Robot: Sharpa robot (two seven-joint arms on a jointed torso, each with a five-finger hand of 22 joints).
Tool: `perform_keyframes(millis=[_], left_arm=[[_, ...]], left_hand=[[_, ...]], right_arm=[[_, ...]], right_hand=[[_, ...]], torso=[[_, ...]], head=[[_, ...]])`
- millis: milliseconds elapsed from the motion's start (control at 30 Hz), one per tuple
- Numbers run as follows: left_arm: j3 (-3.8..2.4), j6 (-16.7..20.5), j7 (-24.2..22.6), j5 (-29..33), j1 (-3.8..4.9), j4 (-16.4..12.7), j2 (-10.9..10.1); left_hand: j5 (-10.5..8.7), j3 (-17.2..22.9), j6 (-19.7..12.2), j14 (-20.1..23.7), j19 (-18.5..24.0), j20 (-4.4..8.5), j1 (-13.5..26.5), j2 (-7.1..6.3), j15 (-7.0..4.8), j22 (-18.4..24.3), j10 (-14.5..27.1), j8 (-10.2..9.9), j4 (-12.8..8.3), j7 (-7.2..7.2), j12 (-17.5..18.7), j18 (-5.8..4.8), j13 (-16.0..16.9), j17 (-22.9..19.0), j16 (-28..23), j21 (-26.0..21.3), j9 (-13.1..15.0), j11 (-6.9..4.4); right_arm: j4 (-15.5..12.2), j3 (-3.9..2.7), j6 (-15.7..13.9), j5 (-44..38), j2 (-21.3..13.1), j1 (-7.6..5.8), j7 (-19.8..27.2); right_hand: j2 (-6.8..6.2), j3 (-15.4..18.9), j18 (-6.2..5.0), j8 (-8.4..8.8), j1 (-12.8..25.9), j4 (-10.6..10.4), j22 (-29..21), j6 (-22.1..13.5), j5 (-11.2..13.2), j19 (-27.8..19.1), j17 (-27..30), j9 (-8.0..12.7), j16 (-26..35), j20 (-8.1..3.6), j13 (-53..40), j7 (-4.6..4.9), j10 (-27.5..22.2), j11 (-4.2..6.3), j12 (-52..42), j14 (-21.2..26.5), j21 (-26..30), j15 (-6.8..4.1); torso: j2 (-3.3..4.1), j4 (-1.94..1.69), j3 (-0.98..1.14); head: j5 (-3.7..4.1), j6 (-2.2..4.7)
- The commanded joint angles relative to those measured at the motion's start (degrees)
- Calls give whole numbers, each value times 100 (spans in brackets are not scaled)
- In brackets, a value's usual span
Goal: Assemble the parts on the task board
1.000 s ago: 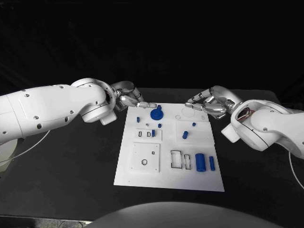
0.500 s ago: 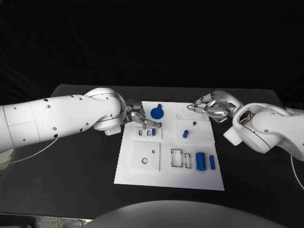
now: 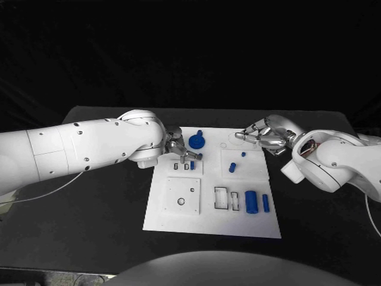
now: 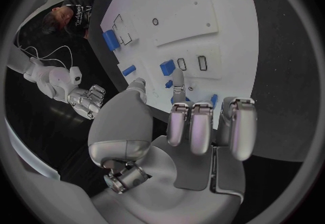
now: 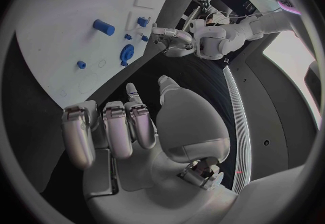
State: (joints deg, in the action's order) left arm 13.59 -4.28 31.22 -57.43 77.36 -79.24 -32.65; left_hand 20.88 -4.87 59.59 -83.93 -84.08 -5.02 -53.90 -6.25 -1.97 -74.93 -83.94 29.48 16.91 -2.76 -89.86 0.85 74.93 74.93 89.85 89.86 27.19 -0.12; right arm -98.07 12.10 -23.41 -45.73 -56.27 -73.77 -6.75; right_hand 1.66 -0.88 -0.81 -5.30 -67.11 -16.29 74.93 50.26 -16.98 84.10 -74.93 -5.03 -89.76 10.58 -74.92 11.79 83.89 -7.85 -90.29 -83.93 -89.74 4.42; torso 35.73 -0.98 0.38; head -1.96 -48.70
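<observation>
A: Head view first. Since the earlier frames the left silver hand [image 3: 180,150] has swung in from the board's far left corner and now sits over the white rectangular task board [image 3: 209,223], fingertips down by a small blue peg [image 3: 192,165] near the little slots. The right silver hand [image 3: 261,136] has barely shifted and hovers at the far right corner.

B: Fingers?

A: Left: curled, closing toward the peg; can't tell if it's pinched. Right: loosely curled, holds nothing I can see. Other parts: blue round knob piece [image 3: 196,142], blue short cylinder [image 3: 252,202], blue thin bar [image 3: 265,204].

B: Left wrist view?

A: Fingers [image 4: 202,126] lie side by side, bent in, one finger and the thumb reach toward a blue peg [image 4: 167,67]. No clear contact.

B: Right wrist view?

A: Fingers [image 5: 108,129] side by side, curled, nothing between them, above the board's edge [image 5: 40,56].

B: Risks?

A: My guess: a glancing pinch tips or flicks the peg, since it's small and loose. The left arm doesn't hide its own fingertips from the head camera, so misalignment could be noticed.
</observation>
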Motion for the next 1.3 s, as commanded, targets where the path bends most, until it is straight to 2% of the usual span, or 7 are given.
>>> perform_keyframes(millis=[33, 333, 500, 633, 933, 1100, 1300], left_arm=[[-4, -146, 127, -44, -19, 134, 145], [-4, -453, 223, -44, -93, 378, 405], [-5, -628, 336, -44, -148, 470, 470], [-5, -686, 418, -44, -172, 522, 513], [-5, -677, 465, -52, -190, 555, 547], [-5, -583, 413, -51, -191, 558, 549], [-6, -447, 319, -50, -192, 567, 552]], left_hand=[[89, 42, -25, -607, -592, 37, -12, 67, -37, -1507, -606, 44, 11, 20, -14, -85, 1507, 1507, 15, 14, 80, -36], [127, 69, -71, -607, -592, 43, -43, 119, -42, -1507, -606, 45, 8, 20, -14, -85, 1507, 1507, 15, 14, 166, -38], [122, 106, -112, -607, -592, 47, -119, 174, -43, -1507, -606, 43, 0, 21, -14, -85, 1507, 1507, 15, 14, 258, -38], [119, 115, -120, -607, -592, 48, -137, 192, -44, -1507, -606, 42, 2, 21, -14, -85, 1507, 1507, 15, 14, 283, -39], [126, 133, -132, -607, -592, 49, -165, 235, -45, -1507, -606, 42, -1, 22, -14, -85, 1507, 1507, 15, 14, 335, -40], [291, 170, -176, -607, -592, 51, -255, 310, -47, -1507, -606, 29, -4, 26, -14, -85, 1507, 1507, 15, 14, 462, -43], [426, 177, -199, -607, -592, 53, -290, 341, -48, -1507, -606, 25, -4, 28, -14, -85, 1507, 1507, 15, 14, 559, -45]], right_arm=[[14, 1, 140, -23, 17, 27, -48], [32, 1, 145, -153, 69, 66, -74], [31, 1, 164, -169, 65, 69, -91], [37, 1, 166, -174, 68, 70, -100], [37, 1, 163, -180, 83, 71, -113], [38, 1, 165, -189, 80, 71, -140], [36, 1, 171, -203, 72, 72, -175]], right_hand=[[-2, 31, 81, -16, 43, -14, 1507, -22, 30, 590, -1507, 7, -24, 35, -1508, 36, 611, -32, 29, -607, -26, 46], [5, 35, 81, -15, 46, -15, 1507, -26, 27, 590, -1507, 8, -24, 37, -1508, 37, 611, -34, 29, -607, -26, 47], [7, 36, 81, -15, 45, -15, 1507, -26, 26, 590, -1507, 8, -24, 37, -1508, 37, 611, -34, 29, -607, -26, 48], [9, 37, 81, -15, 45, -14, 1507, -27, 26, 590, -1507, 8, -24, 38, -1508, 37, 611, -35, 29, -607, -26, 48], [12, 38, 81, -15, 44, -13, 1507, -28, 27, 590, -1507, 8, -24, 39, -1508, 38, 611, -35, 29, -607, -26, 49], [13, 38, 81, -15, 44, -13, 1507, -29, 27, 590, -1507, 8, -24, 39, -1508, 38, 611, -35, 29, -607, -26, 49], [17, 39, 81, -15, 42, -12, 1507, -29, 27, 590, -1507, 8, -24, 40, -1508, 38, 611, -36, 29, -607, -26, 49]], torso=[[-2, 5, 1], [-1, 4, 3], [-6, -24, 2], [-1, -9, -2], [1, -9, -5], [0, -8, -8], [-1, -4, -3]], head=[[-13, 15], [1, 21], [29, 12], [3, 19], [1, 7], [12, 4], [16, -1]])
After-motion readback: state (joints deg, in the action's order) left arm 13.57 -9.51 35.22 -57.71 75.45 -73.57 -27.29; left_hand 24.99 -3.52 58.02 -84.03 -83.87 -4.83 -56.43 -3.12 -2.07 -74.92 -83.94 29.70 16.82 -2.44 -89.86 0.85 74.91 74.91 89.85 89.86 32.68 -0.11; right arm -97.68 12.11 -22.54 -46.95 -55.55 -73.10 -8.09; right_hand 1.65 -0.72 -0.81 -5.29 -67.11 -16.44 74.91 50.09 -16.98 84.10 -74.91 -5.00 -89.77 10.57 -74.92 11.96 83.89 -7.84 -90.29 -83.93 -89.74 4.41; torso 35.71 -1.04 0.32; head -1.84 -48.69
